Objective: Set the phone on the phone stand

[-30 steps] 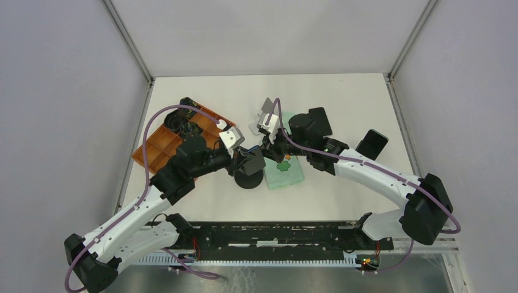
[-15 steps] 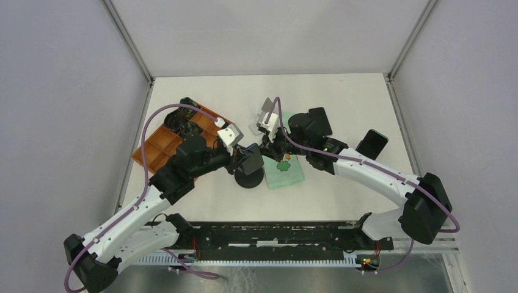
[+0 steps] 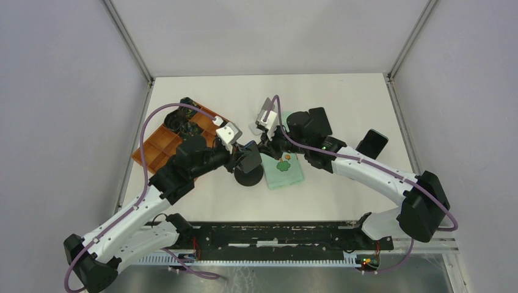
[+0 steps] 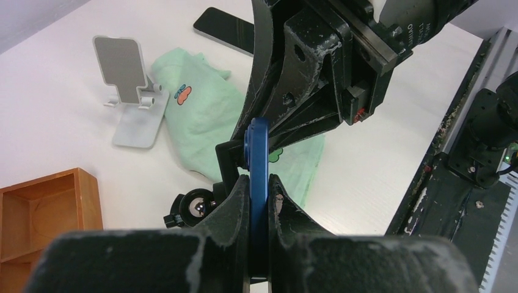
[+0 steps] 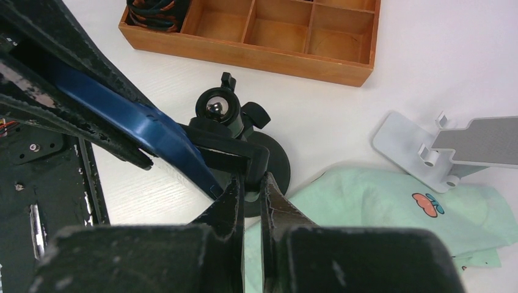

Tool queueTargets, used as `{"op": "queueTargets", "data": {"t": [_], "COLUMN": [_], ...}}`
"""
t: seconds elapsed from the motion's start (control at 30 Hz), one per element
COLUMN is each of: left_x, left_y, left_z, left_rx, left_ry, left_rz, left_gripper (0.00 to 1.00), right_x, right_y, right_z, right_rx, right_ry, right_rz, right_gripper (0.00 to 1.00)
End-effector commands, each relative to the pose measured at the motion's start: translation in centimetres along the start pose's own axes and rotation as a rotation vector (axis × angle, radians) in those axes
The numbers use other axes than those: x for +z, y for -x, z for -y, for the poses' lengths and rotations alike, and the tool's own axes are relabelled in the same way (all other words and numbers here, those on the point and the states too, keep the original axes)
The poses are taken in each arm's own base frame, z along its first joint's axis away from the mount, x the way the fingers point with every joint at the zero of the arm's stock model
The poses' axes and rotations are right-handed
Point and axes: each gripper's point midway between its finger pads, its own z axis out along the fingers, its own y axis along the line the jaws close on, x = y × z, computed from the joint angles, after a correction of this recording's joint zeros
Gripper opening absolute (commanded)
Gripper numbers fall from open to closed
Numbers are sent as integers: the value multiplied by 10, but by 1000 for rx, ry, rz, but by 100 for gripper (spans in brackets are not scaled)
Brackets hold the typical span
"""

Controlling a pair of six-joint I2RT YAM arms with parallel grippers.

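**Seating a blue phone into a black stand, both hands clamped shut**

In mid-tabletop, the two hands meet over one spot. The left hand (image 4: 258, 196) is closed tight on the blue phone (image 4: 257, 152), which its wrist camera sees edge-on as a thin upright blade. The right hand (image 5: 249, 190) is also pinched nearly shut, and its fingertips appear to grip the cradle of the black stand (image 5: 223, 119), a round-based stand with a ball joint. The phone's lower end slants down into that cradle.

Over the last second the change is slight. Both hands, with the phone between them, have edged a little away from the near edge, and neither grip has loosened. This suggests fine alignment is under way and the phone is not yet released, so the task looks close to done but unfinished.

Beyond the hands lies a crumpled green cloth (image 4: 204, 116). Past it stands a silver stand (image 4: 131, 91), empty, on the white tabletop (image 3: 342, 104). A wooden tray (image 5: 244, 58) sits to the far left. A second phone (image 3: 372, 144), dark, lies well apart at the far right.

The fingers of both hands cover the point where phone meets cradle, so whether it is fully seated cannot be told. The phone's screen face is not shown. The dark items in the tray are too tangled to identify.
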Motion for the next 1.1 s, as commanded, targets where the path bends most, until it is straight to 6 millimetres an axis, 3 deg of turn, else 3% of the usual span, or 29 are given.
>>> {"op": "queueTargets", "data": {"t": [0.0,1.07], "left_x": [-24,-29], "left_y": [-8,-13], "left_z": [-50,-64], "left_rx": [-2,-28], "left_ry": [276,368], "left_rz": [-70,-86], "left_gripper": [2,2], "right_x": [-27,-27], "right_y": [-13,-19], "right_z": [70,73], "right_rx": [31,46], "right_ry": [-280,-287], "right_rz": [-79,-77], "right_gripper": [0,0]}}
